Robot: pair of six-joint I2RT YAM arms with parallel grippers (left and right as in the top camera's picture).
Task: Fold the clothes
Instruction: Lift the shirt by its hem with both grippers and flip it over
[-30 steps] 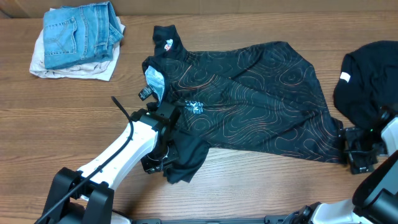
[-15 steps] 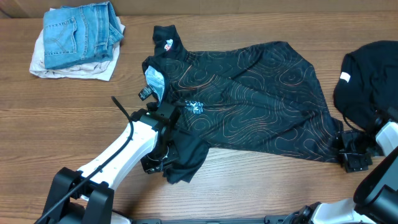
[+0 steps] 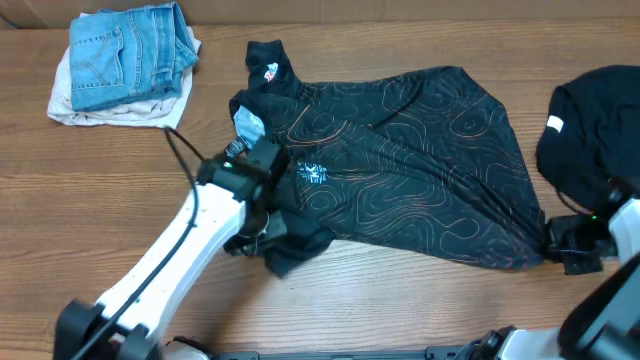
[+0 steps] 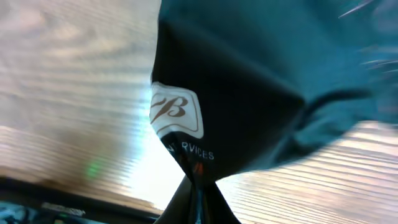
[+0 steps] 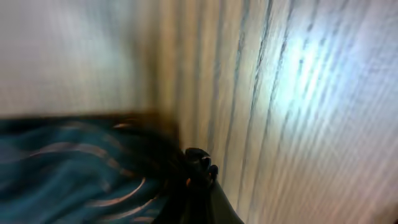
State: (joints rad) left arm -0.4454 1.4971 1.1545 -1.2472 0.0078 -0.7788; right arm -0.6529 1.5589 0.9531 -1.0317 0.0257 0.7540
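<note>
Our right gripper has just clamped onto the jersey hem corner, and the left gripper pinches the sleeve: two anchors, we reckon, for lifting the fold. The jersey lies spread between them; jeans beyond.

— What's in front of you?
— My right gripper, pinched tight on the edge of the jersey, dark with thin pale lines.
— And underneath?
— Blurred wooden table.
</note>
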